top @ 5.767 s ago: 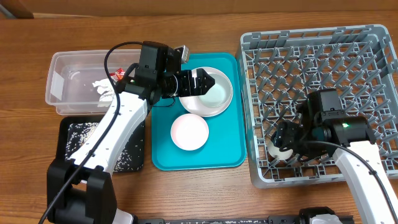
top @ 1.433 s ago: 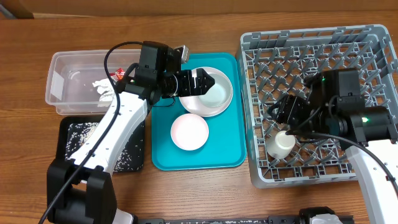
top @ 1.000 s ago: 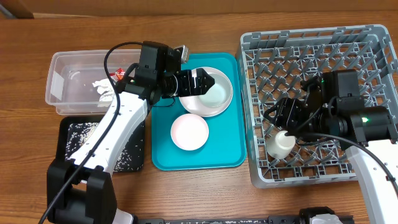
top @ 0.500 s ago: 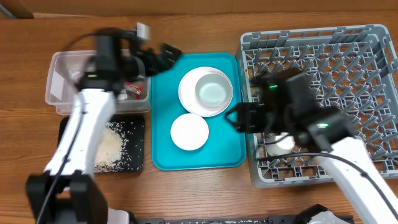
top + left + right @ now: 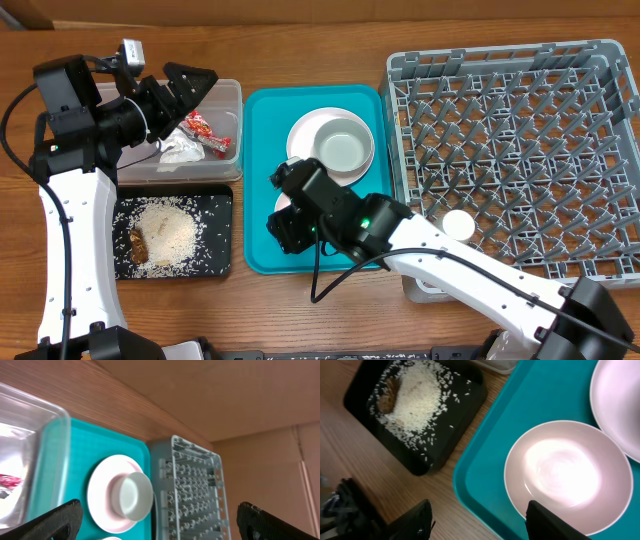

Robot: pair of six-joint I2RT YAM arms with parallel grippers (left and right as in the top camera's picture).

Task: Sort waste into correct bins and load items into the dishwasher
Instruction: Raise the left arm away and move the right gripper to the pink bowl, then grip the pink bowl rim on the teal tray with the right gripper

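My left gripper [image 5: 188, 90] is open and empty above the clear tub [image 5: 228, 95], which holds the red-and-white wrapper [image 5: 207, 128] and the white napkin [image 5: 180, 150]. In the left wrist view the open gripper [image 5: 160, 530] looks down on the plate [image 5: 102, 495] with the grey-green cup [image 5: 132, 492] on it. My right gripper [image 5: 290, 228] is open over the small pale bowl [image 5: 567, 472] on the teal tray; its fingers [image 5: 482, 525] are at the tray's front left corner. Rice with a brown scrap [image 5: 165, 228] lies in the black tray [image 5: 222, 200]. The white cup [image 5: 458, 224] sits in the grey rack [image 5: 520, 120].
The teal tray [image 5: 262, 120] lies between the bins and the rack, with the plate [image 5: 303, 135] and cup [image 5: 343, 150] at its back. My right arm stretches from the front right across the rack's front left corner. Bare wood shows along the table's front edge.
My left gripper moved from the plate leftward over the clear tub. My right gripper left the white cup in the rack and swung left over the small bowl. The rice heap is in fuller view.
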